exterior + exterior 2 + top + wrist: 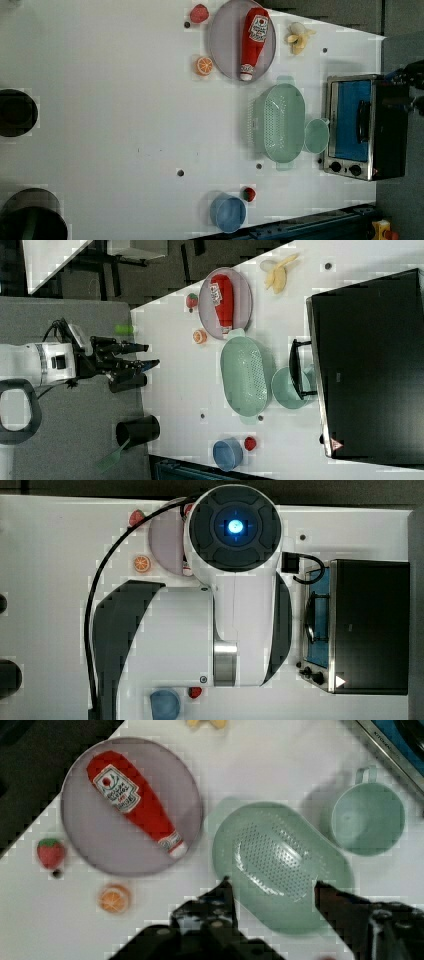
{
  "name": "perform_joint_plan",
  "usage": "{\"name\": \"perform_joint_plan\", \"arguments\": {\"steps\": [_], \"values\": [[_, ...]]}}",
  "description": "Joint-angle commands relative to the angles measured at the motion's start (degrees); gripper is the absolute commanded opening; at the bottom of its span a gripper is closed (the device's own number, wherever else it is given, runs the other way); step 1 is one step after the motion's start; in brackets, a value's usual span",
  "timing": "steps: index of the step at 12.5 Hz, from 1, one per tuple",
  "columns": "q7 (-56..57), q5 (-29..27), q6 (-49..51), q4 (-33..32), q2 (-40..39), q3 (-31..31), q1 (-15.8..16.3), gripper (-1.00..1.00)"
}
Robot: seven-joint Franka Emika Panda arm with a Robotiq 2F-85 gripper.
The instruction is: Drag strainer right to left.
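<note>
The strainer (279, 122) is a pale mint-green oval colander with a dotted inside and rim tabs. It rests on the white table between the grey plate (225, 40) and the toaster oven (362, 127). In the wrist view the strainer (280, 865) lies well below my gripper (273, 883), whose dark fingers (225, 892) stand apart and hold nothing. In the top view my gripper (153, 354) hangs high above the strainer (245, 375). The smaller round mint cup (316, 135) touches the strainer's oven side.
A ketchup bottle (254, 42) lies on the plate. An orange slice (203, 65), a strawberry (199, 13) and a banana (298, 37) lie around it. A blue bowl (228, 212) and a small red fruit (248, 194) sit near the table edge. Bare table spreads to the left view's left.
</note>
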State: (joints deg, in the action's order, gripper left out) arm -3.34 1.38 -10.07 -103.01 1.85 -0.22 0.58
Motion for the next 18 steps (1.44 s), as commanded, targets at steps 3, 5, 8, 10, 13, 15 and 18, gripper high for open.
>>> {"name": "perform_joint_plan", "arguments": {"steps": [3,5,8,10,13,15,18], "values": [[-6.33,0.09,13.96,-15.39,30.04,-0.95,-1.67,0.99],[-6.32,0.09,12.56,-16.53,28.48,-0.93,-1.66,1.00],[-6.78,0.08,5.66,-20.54,23.85,-0.98,-1.67,1.00],[-7.01,0.08,-1.61,-24.05,19.65,-1.00,-1.67,1.00],[-7.49,0.08,-13.33,-28.69,12.38,-1.01,-1.68,1.00],[-9.61,0.08,-21.29,-30.65,6.90,-0.99,-1.67,1.00],[-18.43,0.07,-31.10,-32.11,-1.49,-0.66,-1.59,1.00]]}}
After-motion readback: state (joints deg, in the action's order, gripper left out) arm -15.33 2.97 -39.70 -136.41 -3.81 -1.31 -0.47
